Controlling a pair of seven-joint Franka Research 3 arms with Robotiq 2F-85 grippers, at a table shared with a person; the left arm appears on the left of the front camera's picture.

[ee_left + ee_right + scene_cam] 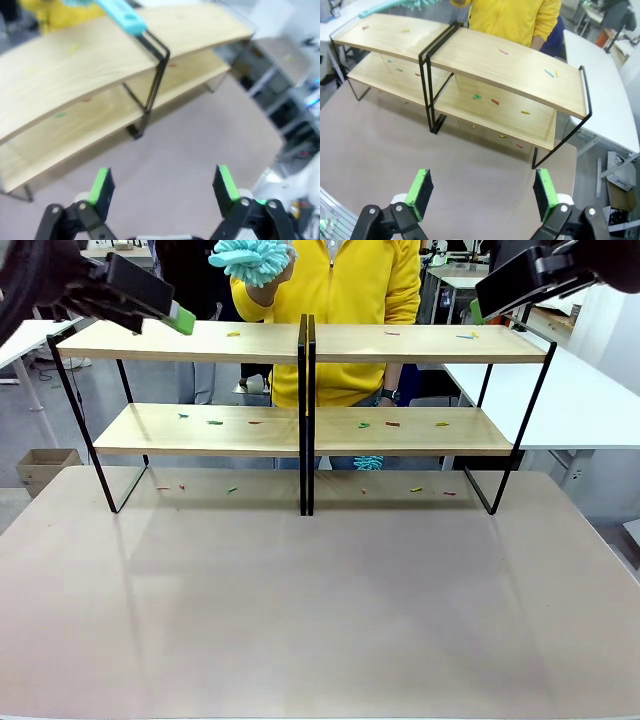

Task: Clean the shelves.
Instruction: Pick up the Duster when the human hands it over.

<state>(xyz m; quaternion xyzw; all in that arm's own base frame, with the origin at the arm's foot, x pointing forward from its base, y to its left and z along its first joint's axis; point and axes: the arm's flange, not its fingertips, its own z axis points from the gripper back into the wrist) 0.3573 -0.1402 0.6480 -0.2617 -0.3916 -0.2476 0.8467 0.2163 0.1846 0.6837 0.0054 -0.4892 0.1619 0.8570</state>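
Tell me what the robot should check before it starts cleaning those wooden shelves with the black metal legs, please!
1. Left gripper open and empty: ok.
2. Right gripper open and empty: ok.
3. Light wooden shelves on thin black metal frames standing upright: ok.
4. Shelf boards clean: not ok; small coloured scraps lie on the upper and lower boards.
5. Fluffy turquoise duster in a gripper: not ok; the person in the yellow top holds it behind the shelves.

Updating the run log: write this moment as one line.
left tool open, empty | right tool open, empty | shelves: coloured scraps on both tiers | person holding teal duster
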